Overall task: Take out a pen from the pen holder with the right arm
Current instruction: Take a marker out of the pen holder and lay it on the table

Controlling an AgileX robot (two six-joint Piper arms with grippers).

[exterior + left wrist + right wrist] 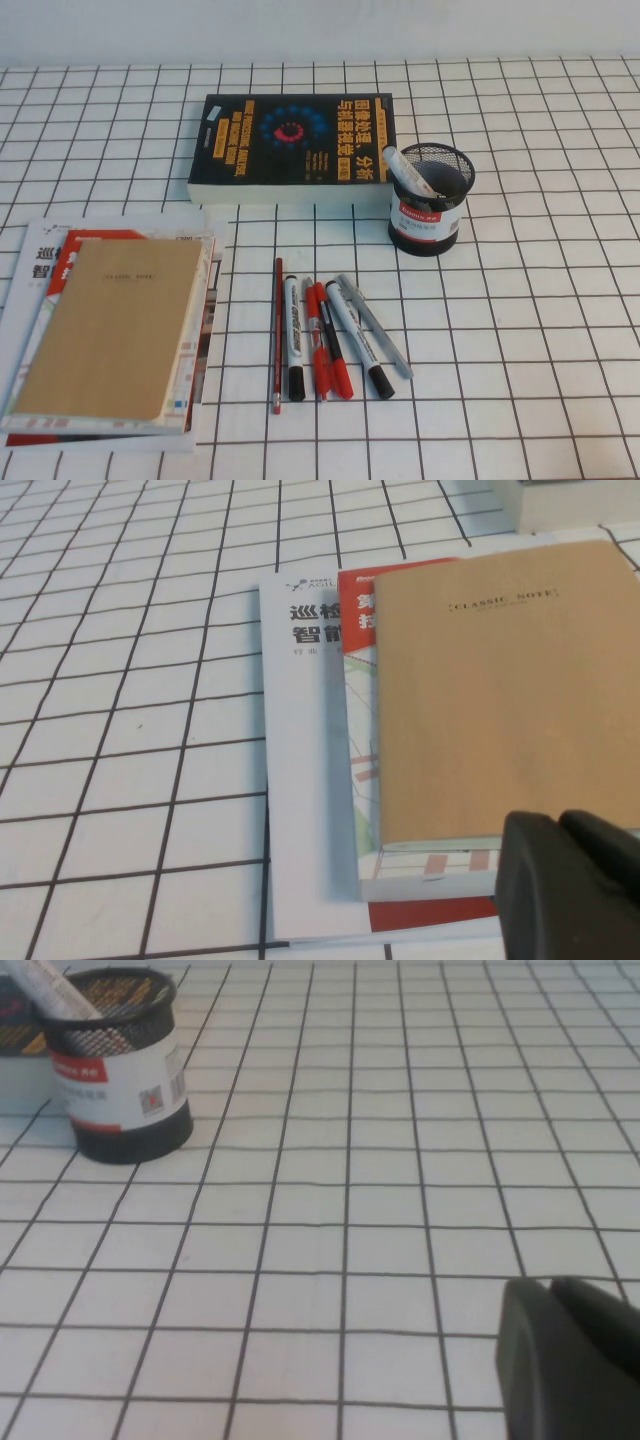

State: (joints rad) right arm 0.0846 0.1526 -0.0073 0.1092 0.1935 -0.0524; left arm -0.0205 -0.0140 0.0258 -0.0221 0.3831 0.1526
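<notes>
A black mesh pen holder (431, 199) stands on the checked table, right of centre. One white marker (408, 170) leans in it. In the right wrist view the holder (118, 1060) and the marker (55, 988) lie far off. My right gripper (552, 1286) is shut and empty over bare cloth, well apart from the holder. Several pens and markers (330, 335) lie side by side in front of the holder. My left gripper (560, 822) is shut with nothing in it, over the near edge of a tan notebook (500, 680). Neither arm shows in the high view.
A dark thick book (295, 148) lies flat behind and to the left of the holder. The tan notebook (115, 325) tops a stack of booklets (35, 260) at the front left. Bare checked cloth (540, 350) stretches right of the pens.
</notes>
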